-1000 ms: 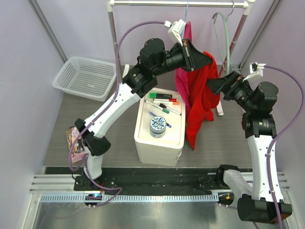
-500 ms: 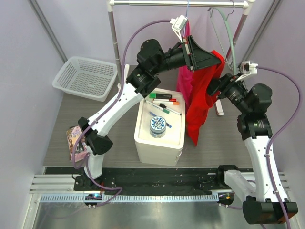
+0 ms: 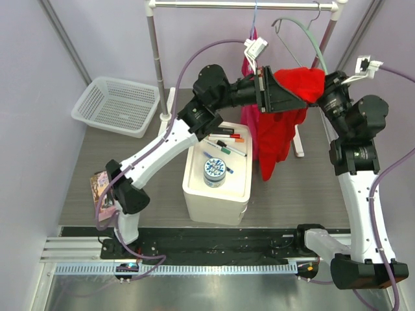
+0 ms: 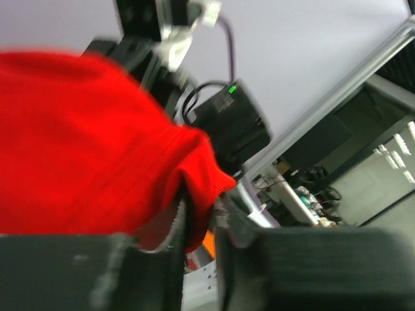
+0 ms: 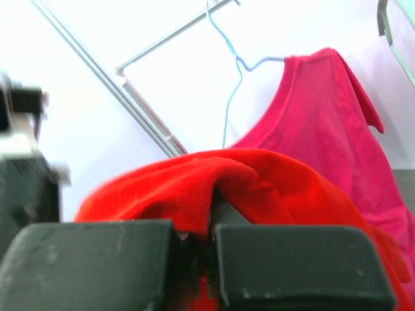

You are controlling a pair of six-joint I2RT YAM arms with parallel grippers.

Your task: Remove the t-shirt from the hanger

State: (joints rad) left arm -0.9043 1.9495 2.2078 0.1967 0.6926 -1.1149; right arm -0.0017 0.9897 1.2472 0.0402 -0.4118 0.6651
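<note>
The left claw [image 4: 198,256] is clamped on a fold of the red t-shirt [image 3: 285,129]. Its wrist view shows cloth pinched in the narrow gap between its two dark fingers, with more red cloth heaped just above them. The right claw [image 5: 209,256] is shut on the same garment, and a ridge of red fabric rises from the slit between its fingers.

In the top view the two claws face each other closely. The bunched upper part of the t-shirt is stretched between them, and the rest hangs straight down below both claws, clear of the desk [image 3: 298,194].

Just above the claws is the grey-green hanger [image 3: 312,37], hooked on the rail [image 3: 246,5] and tilted. Its upper arm looks bare, but its lower end runs down behind the red bundle, so I cannot tell whether any cloth is caught there.

My judgement is that the removal is mostly done. The t-shirt is gathered in the claws rather than draped on the hanger. What seems left is to draw it clear of the hanger's lower end, carry it away and set it down.

Beyond the right claw, a pink top [image 5: 318,129] hangs on a thin blue hanger [image 5: 225,97] and is no part of the job. Below and behind the left claw a white box [image 3: 194,188] stands on the desk. Further back along that arm's side sits a white basket [image 3: 87,97].
</note>
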